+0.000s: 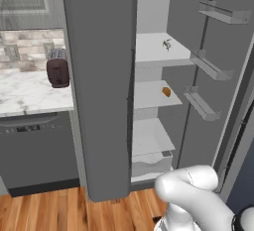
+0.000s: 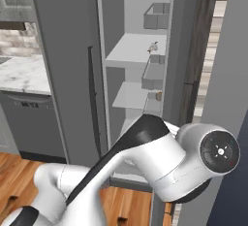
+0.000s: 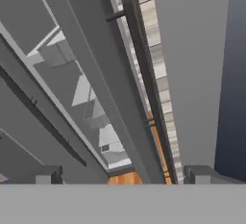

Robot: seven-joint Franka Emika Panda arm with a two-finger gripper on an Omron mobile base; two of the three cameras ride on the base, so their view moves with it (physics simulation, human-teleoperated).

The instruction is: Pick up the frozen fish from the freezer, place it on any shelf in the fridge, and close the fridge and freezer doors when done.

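The gripper [image 3: 122,175] shows in the hand view as two dark fingertips [image 3: 47,174] standing wide apart at the bottom edge, with nothing between them: the jaws are open and empty. Ahead of the jaws in that view runs the dark grey edge of an open door [image 3: 103,74], slanting from upper left to lower right, and left of it the white shelves of the fridge [image 3: 89,93] show as pale slabs, well apart from the fingertips. A strip of wooden floor [image 3: 126,178] lies just beyond the jaws, between the two tips. The fish [image 1: 167,44] lies on the upper white shelf inside the fridge [image 1: 149,76], near that shelf's right side, far ahead of and above the jaws; in the right base view it sits near the shelf's far right edge as a tiny grey shape [image 2: 153,47]. One shelf lower rests a small orange lump [image 1: 166,91], also well away from the gripper. The fridge door [image 1: 218,76] stands open with its grey racks [image 1: 211,69] facing inward. The white arm [image 2: 160,162] bends low in front of the compartment. To the left, beside the refrigerator, a dark red toaster [image 1: 57,69] stands on a marble counter [image 1: 25,93].
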